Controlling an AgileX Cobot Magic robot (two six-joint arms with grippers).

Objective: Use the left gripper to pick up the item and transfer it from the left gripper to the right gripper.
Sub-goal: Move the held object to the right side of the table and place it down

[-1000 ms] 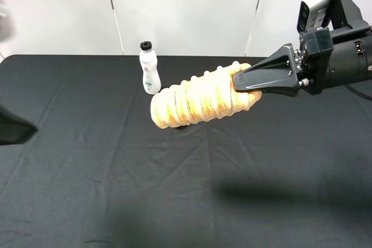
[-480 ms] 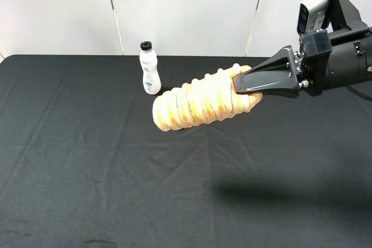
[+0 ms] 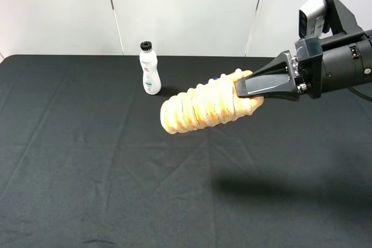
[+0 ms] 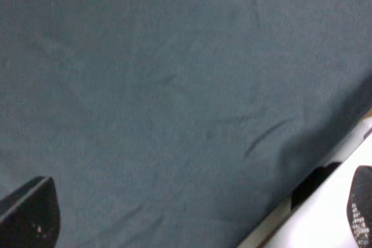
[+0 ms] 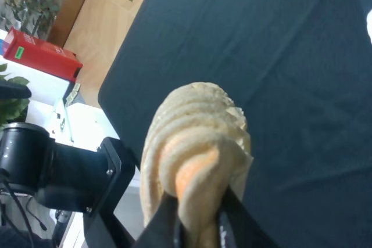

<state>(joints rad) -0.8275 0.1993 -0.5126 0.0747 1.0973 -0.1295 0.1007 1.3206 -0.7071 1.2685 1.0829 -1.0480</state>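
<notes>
The golden-tan ridged loaf point(image 3: 203, 104) hangs in the air above the middle of the black table, tilted down to the left. My right gripper point(image 3: 239, 87) is shut on its right end, reaching in from the right. In the right wrist view the loaf point(image 5: 197, 137) sticks out from between the two black fingers point(image 5: 165, 222). My left gripper point(image 4: 195, 213) is out of the exterior high view. Its wrist view shows only two fingertips far apart with bare black cloth between them, so it is open and empty.
A white black-capped bottle point(image 3: 150, 68) stands upright at the back of the black table point(image 3: 87, 161), left of the loaf. The left wrist view shows the table's edge point(image 4: 302, 184) with pale floor beyond it.
My right gripper has moved the loaf only very slightly, to the right and downward. The dark shape of the left arm at the left edge one second ago has left the exterior view.
</notes>
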